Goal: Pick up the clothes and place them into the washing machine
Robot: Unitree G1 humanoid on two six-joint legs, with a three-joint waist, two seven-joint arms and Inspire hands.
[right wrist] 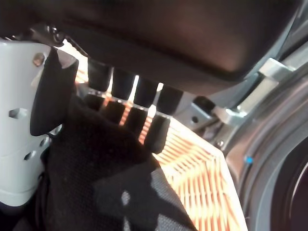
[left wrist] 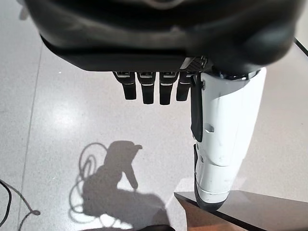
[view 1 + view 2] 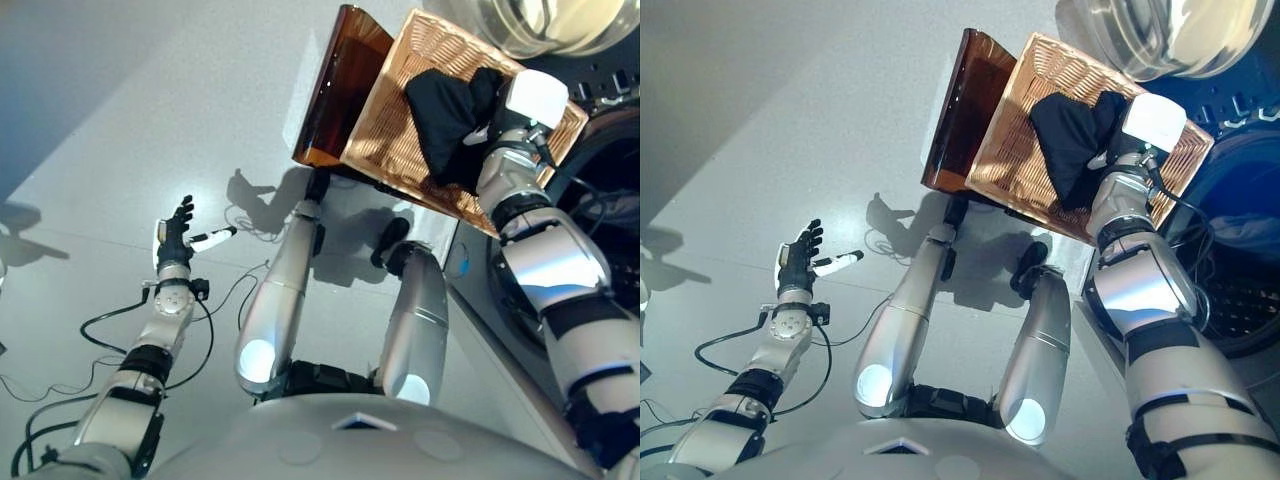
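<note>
A black cloth point(image 3: 445, 110) lies in the wicker basket point(image 3: 385, 135), which rests tilted on the dark brown box point(image 3: 335, 95) beside the washing machine point(image 3: 1240, 260). My right hand point(image 3: 1118, 140) is in the basket on the cloth's right side. In the right wrist view its fingers point(image 1: 130, 110) curl over the black cloth point(image 1: 110, 187) and the white-covered thumb point(image 1: 19, 144) presses it from the other side. My left hand point(image 3: 178, 235) hangs over the floor at the far left, open and empty, its fingers point(image 2: 151, 89) straight.
The washing machine's round glass door point(image 3: 540, 20) stands open above the basket. The machine's dark opening point(image 3: 600, 190) is to the right of the basket. Grey floor point(image 3: 150, 100) spreads to the left. A corner of the brown box point(image 2: 231, 216) shows in the left wrist view.
</note>
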